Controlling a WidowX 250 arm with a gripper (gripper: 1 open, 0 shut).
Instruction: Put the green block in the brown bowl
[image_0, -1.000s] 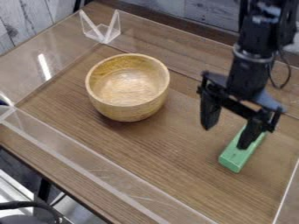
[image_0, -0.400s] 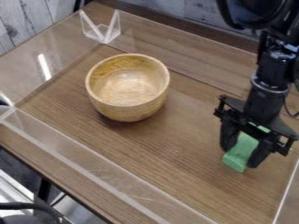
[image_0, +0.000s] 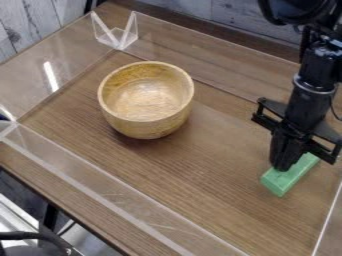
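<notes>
Wooden table with dark brown grain, filling most of the frame and enclosed by a low clear acrylic wall. Pale grey planked surface at upper left; light glares on the acrylic at left.

The brown bowl sits on the table, left of the green block.

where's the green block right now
The green block lies on the wooden table at the camera view's lower right, under the closed gripper, well right of the brown bowl.
</notes>
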